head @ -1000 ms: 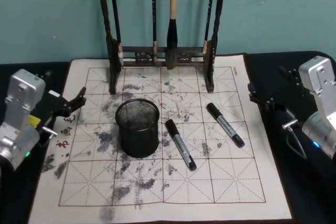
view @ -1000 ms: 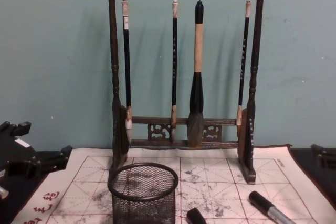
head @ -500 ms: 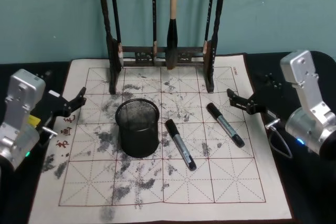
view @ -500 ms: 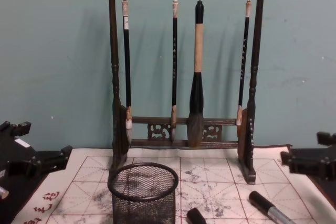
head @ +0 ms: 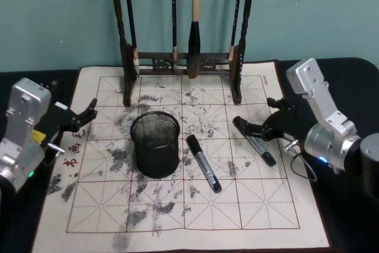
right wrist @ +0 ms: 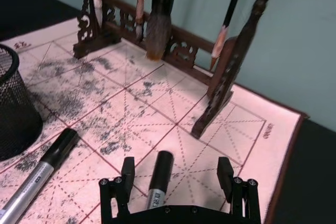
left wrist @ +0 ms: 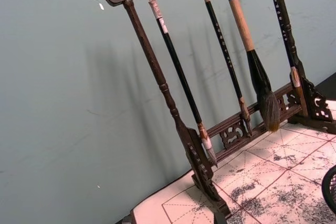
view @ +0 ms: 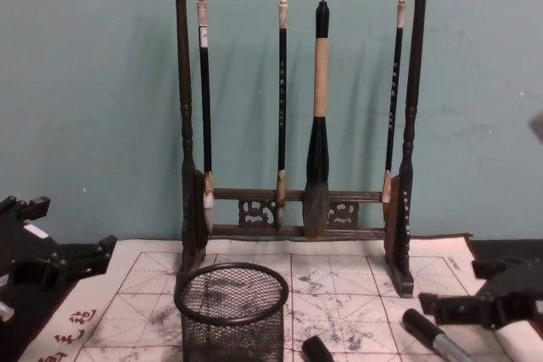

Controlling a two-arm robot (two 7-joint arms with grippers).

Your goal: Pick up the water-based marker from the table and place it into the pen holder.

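Note:
Two black-capped, grey-bodied markers lie on the white grid mat point(head: 237, 205). One marker point(head: 204, 163) lies just right of the black mesh pen holder point(head: 155, 144). The other marker point(head: 253, 141) lies farther right. My right gripper point(head: 260, 118) hangs open low over that right marker's cap end. In the right wrist view the marker's cap point(right wrist: 157, 179) sits between the two spread fingers of the right gripper point(right wrist: 176, 174), and the fingers are not touching it. The left gripper point(head: 86, 115) stays parked, open, at the mat's left edge. The pen holder point(view: 231, 311) stands upright.
A tall dark wooden brush rack point(head: 183, 57) with several hanging brushes stands along the mat's far edge, its right foot point(right wrist: 212, 111) close ahead of my right gripper. Dark table point(head: 349, 229) borders the mat on both sides. The mat's nearest strip is free of objects.
My right arm has swung in from the right edge toward the mat's centre and dropped, so its open fingers now straddle the right marker's cap. The left arm has not moved.

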